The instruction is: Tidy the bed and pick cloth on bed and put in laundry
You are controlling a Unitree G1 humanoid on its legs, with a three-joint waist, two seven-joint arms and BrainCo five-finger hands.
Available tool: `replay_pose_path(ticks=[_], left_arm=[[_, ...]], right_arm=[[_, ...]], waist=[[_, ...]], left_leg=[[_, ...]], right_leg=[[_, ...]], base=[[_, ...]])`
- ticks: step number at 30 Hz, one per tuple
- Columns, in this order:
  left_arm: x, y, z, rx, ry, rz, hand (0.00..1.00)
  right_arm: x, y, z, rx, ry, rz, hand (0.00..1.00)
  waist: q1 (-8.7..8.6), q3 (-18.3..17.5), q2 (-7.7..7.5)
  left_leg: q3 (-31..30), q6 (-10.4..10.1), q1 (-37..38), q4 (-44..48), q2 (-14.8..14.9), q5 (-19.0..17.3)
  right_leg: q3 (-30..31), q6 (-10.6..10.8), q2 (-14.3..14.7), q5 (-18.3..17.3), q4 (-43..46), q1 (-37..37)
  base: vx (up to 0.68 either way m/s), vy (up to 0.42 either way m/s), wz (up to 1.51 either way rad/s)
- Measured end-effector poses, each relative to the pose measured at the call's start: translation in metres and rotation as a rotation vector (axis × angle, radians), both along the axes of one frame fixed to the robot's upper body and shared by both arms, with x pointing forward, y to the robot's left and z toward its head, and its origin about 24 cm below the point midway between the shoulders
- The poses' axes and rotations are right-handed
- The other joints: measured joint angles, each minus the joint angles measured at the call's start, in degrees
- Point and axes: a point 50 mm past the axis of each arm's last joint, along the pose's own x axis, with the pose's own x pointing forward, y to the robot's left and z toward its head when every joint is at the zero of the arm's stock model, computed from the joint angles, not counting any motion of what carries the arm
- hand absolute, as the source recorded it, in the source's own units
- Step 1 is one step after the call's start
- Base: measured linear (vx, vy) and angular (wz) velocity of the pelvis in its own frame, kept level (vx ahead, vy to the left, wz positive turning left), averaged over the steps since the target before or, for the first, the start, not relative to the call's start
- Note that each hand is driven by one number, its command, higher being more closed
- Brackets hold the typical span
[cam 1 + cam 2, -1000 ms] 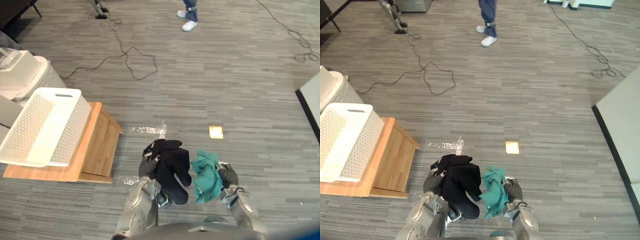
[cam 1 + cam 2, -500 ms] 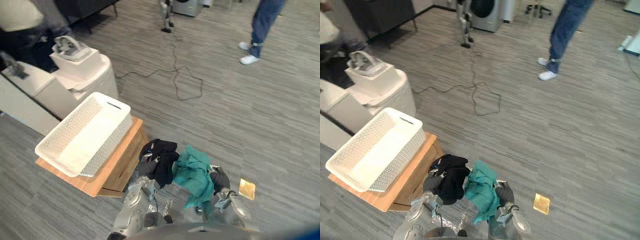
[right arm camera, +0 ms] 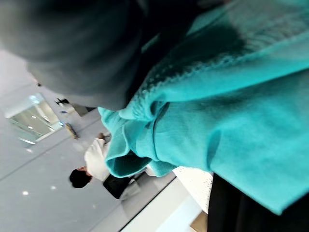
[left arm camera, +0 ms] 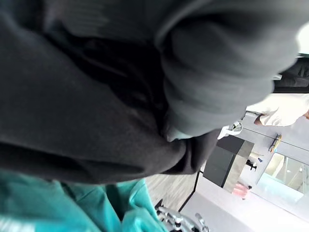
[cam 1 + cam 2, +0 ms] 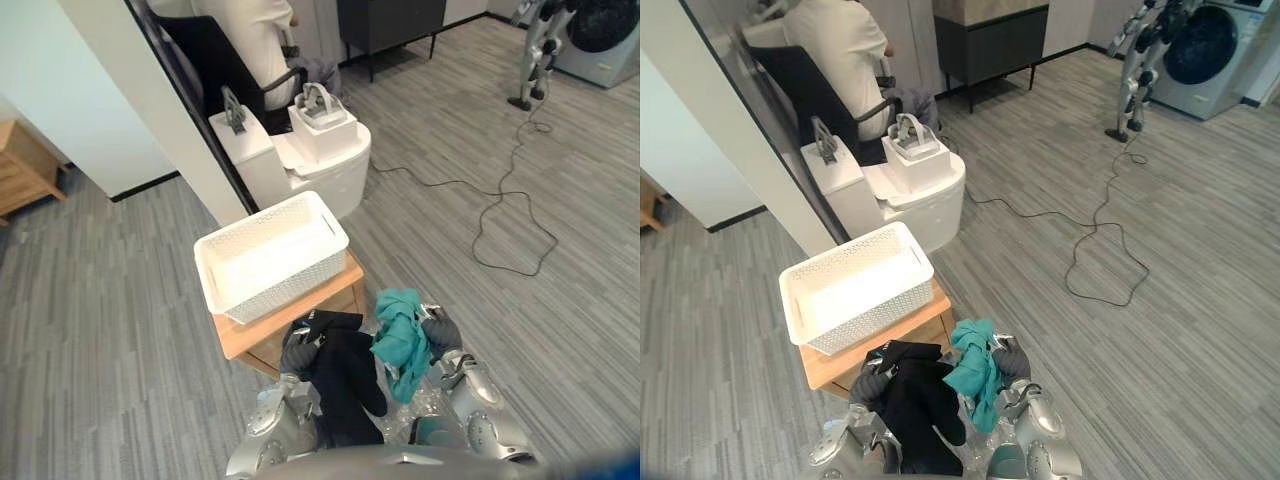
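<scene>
Grey plank floor [image 5: 560,330], head views: your left hand [image 5: 297,357] clutches the black cloth [image 5: 345,385], your right hand [image 5: 441,333] the teal cloth [image 5: 398,335], both hanging just before the white basket [image 5: 285,288] on its wooden stand [image 5: 325,300]. Left wrist view: black cloth bunched against your hand. Right wrist view: teal cloth likewise.

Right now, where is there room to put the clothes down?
The white basket is bare inside, between its four walls. The wooden stand under it shows just a thin strip along its near edge. It is crowded nearest the robot: the left hand grips the black cloth, the right hand the teal cloth, side by side.
</scene>
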Motion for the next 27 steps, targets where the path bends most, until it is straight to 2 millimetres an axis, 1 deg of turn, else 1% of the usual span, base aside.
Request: replay_pose_path(ticks=[1,2,3,4,5,6,7,8,9,10,11,12,13,14,15,16,17,18,19,20,21,22,23,24,25,26,27], left_arm=[[-0.001,-0.002,-0.001,-0.009,0.006,0.005,1.0],[-0.002,-0.002,-0.001,-0.01,0.01,0.006,1.0],[-0.003,-0.002,-0.001,-0.011,0.011,0.006,1.0],[-0.003,-0.002,-0.001,-0.008,0.01,0.004,1.0],[-0.002,0.0,0.0,-0.001,0.005,0.003,1.0],[0.0,0.0,0.001,0.002,0.0,-0.001,1.0],[0.001,-0.001,0.001,0.001,-0.004,-0.002,1.0],[0.004,-0.002,0.004,-0.003,-0.019,-0.003,1.0],[0.007,-0.002,0.009,-0.008,-0.041,-0.004,1.0],[0.007,-0.002,0.01,-0.009,-0.047,-0.006,1.0],[0.01,-0.004,0.012,-0.012,-0.056,-0.01,1.0],[0.013,-0.006,0.014,-0.009,-0.063,-0.032,1.0],[0.015,-0.006,0.014,-0.007,-0.066,-0.039,1.0],[0.017,-0.006,0.016,0.004,-0.072,-0.059,1.0],[0.017,-0.004,0.015,0.015,-0.061,-0.07,1.0],[0.016,-0.005,0.014,0.018,-0.056,-0.079,1.0],[0.015,-0.002,0.013,0.036,-0.049,-0.089,1.0],[0.016,0.003,0.013,0.054,-0.05,-0.094,1.0],[0.018,0.003,0.013,0.061,-0.052,-0.101,1.0],[0.018,0.003,0.013,0.061,-0.051,-0.106,1.0],[0.019,-0.001,0.013,0.058,-0.049,-0.129,1.0],[0.019,-0.005,0.012,0.056,-0.044,-0.154,1.0],[0.018,-0.007,0.011,0.055,-0.039,-0.164,1.0],[0.014,-0.012,0.008,0.052,-0.023,-0.194,1.0],[0.011,-0.015,0.006,0.053,-0.012,-0.211,1.0],[0.01,-0.015,0.005,0.054,-0.01,-0.216,1.0],[0.01,-0.017,0.005,0.05,-0.011,-0.216,1.0]], right_arm=[[-0.001,0.0,-0.004,-0.003,0.023,0.005,1.0],[-0.002,0.002,-0.006,0.0,0.034,0.008,1.0],[-0.004,0.011,-0.006,0.022,0.037,0.024,1.0],[-0.003,0.013,-0.005,0.027,0.034,0.025,1.0],[-0.001,0.016,-0.004,0.038,0.027,0.027,1.0],[-0.001,0.021,-0.003,0.053,0.026,0.031,1.0],[-0.001,0.023,-0.003,0.057,0.026,0.033,1.0],[-0.001,0.024,-0.003,0.062,0.026,0.034,1.0],[-0.001,0.027,-0.003,0.069,0.026,0.04,1.0],[-0.002,0.027,-0.003,0.067,0.027,0.045,1.0],[-0.003,0.025,-0.005,0.06,0.035,0.041,1.0],[-0.003,0.024,-0.005,0.057,0.038,0.033,1.0],[-0.002,0.025,-0.005,0.055,0.036,0.03,1.0],[-0.002,0.025,-0.005,0.031,0.028,0.031,1.0],[-0.003,0.022,-0.005,0.015,0.03,0.026,1.0],[-0.003,0.022,-0.006,0.015,0.031,0.025,1.0],[-0.003,0.023,-0.005,0.016,0.027,0.023,1.0],[-0.001,0.025,-0.001,0.016,0.008,0.024,1.0],[0.002,0.027,0.005,0.01,-0.022,0.026,1.0],[0.003,0.027,0.007,0.009,-0.032,0.026,1.0],[0.007,0.025,0.014,0.002,-0.064,0.012,1.0],[0.01,0.023,0.019,0.0,-0.084,-0.009,1.0],[0.011,0.022,0.021,-0.002,-0.09,-0.018,1.0],[0.014,0.02,0.025,-0.01,-0.101,-0.046,1.0],[0.018,0.02,0.028,-0.015,-0.107,-0.057,1.0],[0.02,0.021,0.029,-0.016,-0.11,-0.058,1.0],[0.03,0.024,0.036,-0.017,-0.132,-0.048,1.0]], waist=[[0.35,-0.12,-0.24],[0.4,-0.32,-0.96],[0.39,-1.51,-3.05],[0.42,-1.61,-3.73],[0.6,-1.46,-5.1],[0.8,-1.66,-5.67],[0.92,-1.68,-5.71],[1.59,-1.68,-5.7],[1.77,-1.63,-5.52],[1.75,-1.64,-5.48],[1.68,-1.72,-5.31],[1.63,-1.58,-5.65],[1.54,-1.37,-6.08],[1.25,-0.79,-7.1],[0.56,-0.52,-7.26],[0.15,-0.28,-6.8],[-0.08,-0.28,-6.73],[-0.1,-0.35,-6.88],[-0.13,-0.34,-6.7],[-0.21,-0.47,-6.64],[-0.46,-0.58,-6.37],[-0.99,-0.58,-6.14],[-1.24,-0.63,-6.08],[-1.48,-0.83,-5.98],[-1.46,-1.25,-6.63],[-1.44,-1.47,-7.0],[-0.3,-2.12,-8.0]], left_leg=[[0.39,1.96,1.41,-2.29,-0.62,5.33],[0.58,2.12,1.94,-2.96,-1.2,5.65],[-0.09,2.54,2.33,-4.94,-3.1,5.94],[-0.09,2.63,2.5,-5.24,-3.54,6.02],[-0.02,2.77,2.46,-5.23,-4.31,5.93],[0.1,3.35,2.49,-4.75,-4.87,5.13],[0.1,3.34,2.48,-4.36,-5.01,4.65],[0.13,3.59,2.47,-3.13,-5.31,3.19],[0.16,3.78,2.26,-1.81,-5.54,1.22],[0.16,3.81,2.36,-1.24,-5.64,0.24],[0.05,4.08,2.99,-0.53,-6.09,-1.64],[-0.39,4.59,4.17,-0.49,-7.51,-2.5],[-0.71,4.87,4.74,-0.57,-8.21,-2.71],[-2.36,5.66,6.93,-1.29,-10.14,-3.2],[-4.6,6.4,8.88,-2.19,-10.72,-3.53],[-5.45,6.57,9.39,-2.3,-10.62,-3.68],[-7.1,6.86,10.01,-2.59,-10.23,-3.85],[-9.08,6.95,11.01,-3.72,-9.89,-3.78],[-11.31,6.91,11.77,-4.92,-9.69,-3.51],[-11.96,6.88,11.94,-5.33,-9.69,-3.47],[-14.36,6.38,12.61,-6.25,-9.87,-3.09],[-16.54,6.67,13.75,-6.81,-10.1,-2.7],[-17.55,6.62,14.26,-7.03,-10.23,-2.7],[-19.61,5.7,15.7,-7.29,-10.49,-3.24],[-19.2,4.13,16.05,-6.58,-11.0,-4.16],[-18.72,3.38,16.17,-6.21,-11.35,-4.66],[-16.38,1.9,16.62,-5.81,-11.99,-5.97]], right_leg=[[0.37,1.49,0.02,-0.52,0.32,1.08],[0.37,1.89,-0.36,-0.22,-0.05,1.67],[0.04,2.95,-1.44,0.23,-1.89,2.53],[0.17,3.24,-1.56,0.45,-2.53,2.73],[0.17,4.03,-2.08,1.07,-3.97,3.58],[0.29,4.81,-2.6,1.93,-4.96,4.5],[0.33,4.97,-2.84,2.08,-5.07,4.74],[0.27,4.98,-3.59,2.08,-4.82,5.17],[0.19,4.64,-4.48,1.78,-2.84,5.09],[0.19,4.2,-4.87,1.39,-1.43,4.85],[0.28,2.82,-6.3,0.39,4.9,2.9],[0.37,1.98,-9.15,0.43,16.23,-1.06],[0.48,1.06,-10.4,1.03,19.85,-2.38],[2.03,-2.37,-13.13,5.34,30.12,-6.1],[5.1,-2.7,-12.99,8.83,36.7,-9.25],[5.96,-2.41,-12.06,7.49,37.91,-9.96],[7.2,-1.83,-9.28,3.87,38.2,-10.91],[8.93,-1.08,-5.06,0.34,35.4,-12.33],[10.44,-0.42,-0.77,-1.42,29.56,-13.2],[11.12,-0.12,0.63,-1.58,27.17,-13.64],[13.64,0.65,4.11,-1.45,19.88,-14.55],[16.42,1.92,6.5,-0.59,13.3,-14.72],[17.42,2.44,7.15,-0.18,11.34,-14.68],[20.44,2.68,8.62,2.39,6.27,-14.41],[21.68,2.81,8.58,7.51,2.34,-14.18],[22.2,2.47,8.36,10.5,1.11,-14.12],[22.39,-0.33,7.93,15.53,-1.27,-13.74]], base=[[0.22,0.131,0.28],[0.24,0.118,0.28],[0.21,0.079,0.29],[0.26,0.097,0.29],[0.24,0.104,0.15],[0.22,0.101,0.16],[0.21,0.137,0.14],[0.16,0.137,0.07],[0.13,0.115,0.07],[0.06,0.118,0.11],[0.06,0.13,0.27],[0.08,0.157,0.32],[0.09,0.137,0.52],[0.12,0.136,0.66],[0.13,0.134,0.7],[0.14,0.099,0.68],[0.22,0.072,0.7],[0.28,0.053,0.92],[0.28,0.035,0.81],[0.24,0.0,0.86],[0.27,-0.022,1.0],[0.3,-0.039,1.06],[0.35,-0.076,1.19],[0.42,-0.124,1.0],[0.34,-0.109,0.92],[0.31,-0.117,0.38],[0.26,-0.117,-0.08]])
